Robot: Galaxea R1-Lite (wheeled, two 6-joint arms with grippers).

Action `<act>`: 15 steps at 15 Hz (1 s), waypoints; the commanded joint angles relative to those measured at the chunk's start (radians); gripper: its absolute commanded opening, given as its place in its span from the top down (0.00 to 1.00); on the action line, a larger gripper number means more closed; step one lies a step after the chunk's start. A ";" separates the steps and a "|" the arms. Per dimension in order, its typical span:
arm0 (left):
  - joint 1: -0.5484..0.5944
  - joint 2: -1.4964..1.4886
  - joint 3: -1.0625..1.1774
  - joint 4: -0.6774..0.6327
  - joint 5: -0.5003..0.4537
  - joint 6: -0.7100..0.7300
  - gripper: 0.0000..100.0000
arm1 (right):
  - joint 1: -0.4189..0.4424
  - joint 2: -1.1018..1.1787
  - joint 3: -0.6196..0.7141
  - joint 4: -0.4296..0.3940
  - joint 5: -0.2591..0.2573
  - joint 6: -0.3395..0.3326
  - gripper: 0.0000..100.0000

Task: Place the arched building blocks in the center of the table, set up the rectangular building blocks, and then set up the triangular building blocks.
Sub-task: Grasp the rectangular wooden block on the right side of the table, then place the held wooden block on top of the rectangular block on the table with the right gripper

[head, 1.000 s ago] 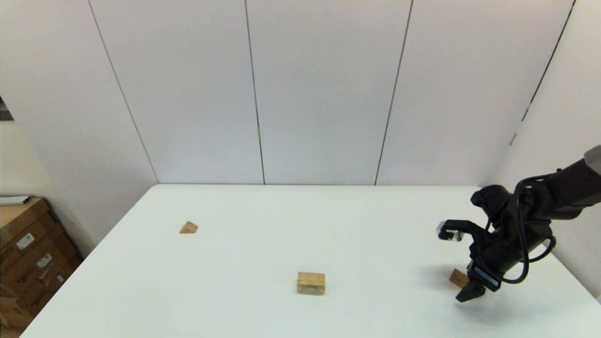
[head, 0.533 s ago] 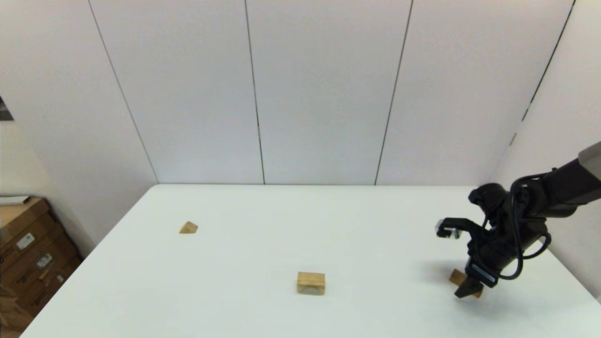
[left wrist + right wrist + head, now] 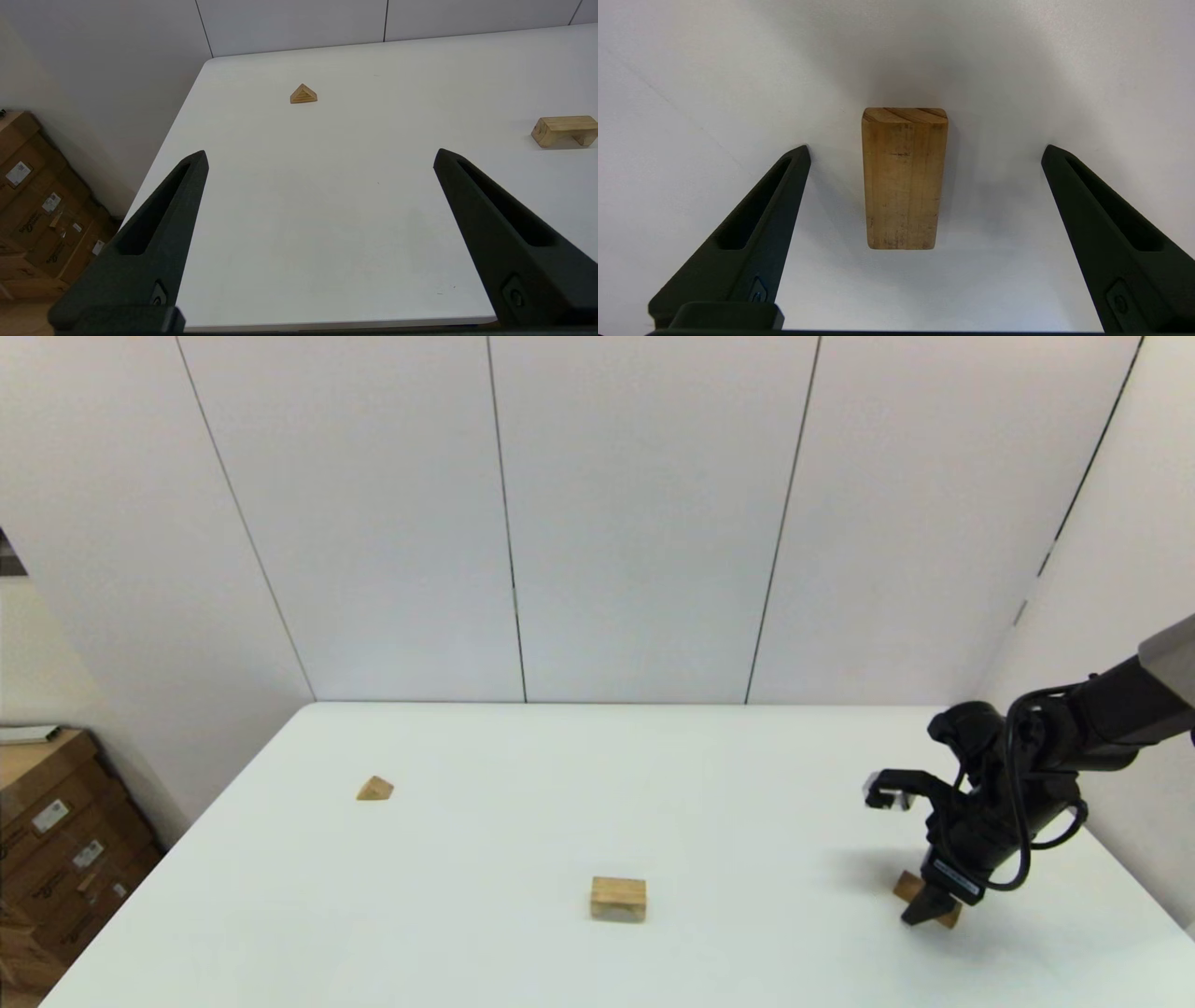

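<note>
Lowering: my right gripper came down since a second ago.
Fingers: spread apart, either side of the rectangular block, not touching.
Block: flat on the counter, right side.

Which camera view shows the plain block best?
The right wrist view: the plain block lies flat and unhidden between the open right hand. In the head view the right hand covers part of the block. The left wrist view does not show it.
</note>
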 commanded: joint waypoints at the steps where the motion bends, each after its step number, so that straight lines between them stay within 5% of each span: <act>1: 0.000 0.002 0.000 0.000 0.000 0.001 0.00 | 0.002 -0.001 -0.002 0.000 0.000 -0.005 1.00; 15: 0.000 0.002 0.000 0.000 0.000 0.001 0.00 | -0.002 -0.133 0.001 0.048 -0.001 0.004 1.00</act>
